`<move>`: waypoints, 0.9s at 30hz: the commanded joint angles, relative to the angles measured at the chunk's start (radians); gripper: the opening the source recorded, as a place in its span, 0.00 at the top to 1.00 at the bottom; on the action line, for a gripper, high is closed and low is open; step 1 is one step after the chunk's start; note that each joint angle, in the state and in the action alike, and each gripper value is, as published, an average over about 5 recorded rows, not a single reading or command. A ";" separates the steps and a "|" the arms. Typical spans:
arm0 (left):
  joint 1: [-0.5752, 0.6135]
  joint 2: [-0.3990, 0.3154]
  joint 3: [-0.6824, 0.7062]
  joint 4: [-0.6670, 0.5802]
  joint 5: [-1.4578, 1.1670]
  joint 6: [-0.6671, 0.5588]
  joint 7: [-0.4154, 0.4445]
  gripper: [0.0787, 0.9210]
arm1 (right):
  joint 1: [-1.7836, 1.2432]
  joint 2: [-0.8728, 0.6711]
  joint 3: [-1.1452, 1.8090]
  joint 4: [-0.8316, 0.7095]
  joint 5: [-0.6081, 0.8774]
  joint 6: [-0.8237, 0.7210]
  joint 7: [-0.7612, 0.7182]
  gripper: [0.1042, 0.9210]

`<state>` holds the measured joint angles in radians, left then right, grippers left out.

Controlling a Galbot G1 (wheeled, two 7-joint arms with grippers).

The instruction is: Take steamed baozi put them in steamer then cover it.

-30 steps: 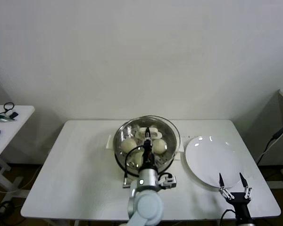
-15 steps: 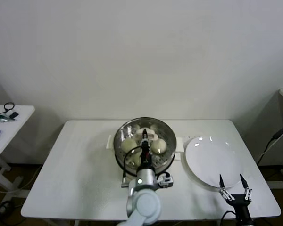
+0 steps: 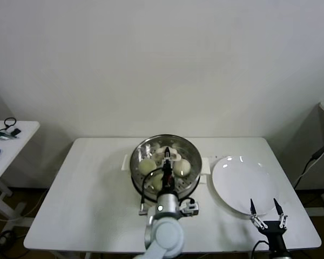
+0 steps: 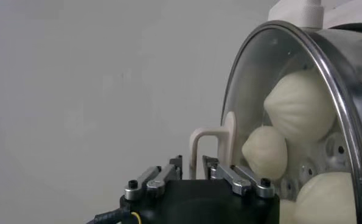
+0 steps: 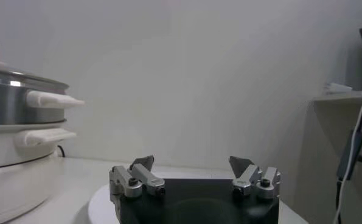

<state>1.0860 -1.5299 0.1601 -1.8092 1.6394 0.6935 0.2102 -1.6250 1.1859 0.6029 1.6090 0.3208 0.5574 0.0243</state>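
Since a second ago the cover (image 3: 165,156) has settled flat onto the steamer (image 3: 140,175). The right hand (image 3: 264,205) waits spread near the plate (image 3: 243,183). The left hand (image 4: 193,165) appears slightly parted beside the cover's handle (image 4: 212,143). Steamed baozi (image 4: 299,106) sit inside, mid-surface (image 3: 92,199).

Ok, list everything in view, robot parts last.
table: one, white, centre.
steamer: one, shiny steel on a cream base, table middle.
cover: one, clear glass, metal rim, on the steamer.
baozi: three clearly seen, cream-white, inside the steamer under the cover.
plate: one, white, on the table, to the steamer's right.
side table: one, white, far left, small dark items on it.
left gripper: at the cover's handle, fingers slightly apart.
right gripper: open, above the plate's near edge.
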 commanded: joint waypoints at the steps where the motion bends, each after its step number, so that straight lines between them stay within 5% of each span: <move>1: 0.008 0.036 -0.001 -0.073 -0.067 -0.002 0.002 0.65 | 0.000 -0.008 -0.001 0.025 0.040 -0.055 0.000 0.12; 8: 0.076 0.142 -0.026 -0.226 -0.182 -0.008 -0.037 0.42 | -0.001 -0.009 -0.008 0.033 0.049 -0.086 0.041 0.12; 16: 0.235 0.214 -0.197 -0.389 -0.609 -0.229 -0.305 0.16 | -0.008 -0.032 -0.022 0.058 0.075 -0.075 0.052 0.12; 22: 0.381 0.230 -0.453 -0.408 -1.036 -0.490 -0.481 0.12 | 0.006 -0.025 -0.027 0.063 0.075 -0.066 0.055 0.12; 27: 0.466 0.219 -0.739 -0.382 -1.518 -0.629 -0.471 0.12 | 0.015 -0.022 -0.029 0.053 0.072 -0.056 0.059 0.12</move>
<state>1.3739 -1.3374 -0.1725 -2.1386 0.8776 0.3582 -0.1142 -1.6202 1.1638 0.5804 1.6629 0.3807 0.4948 0.0687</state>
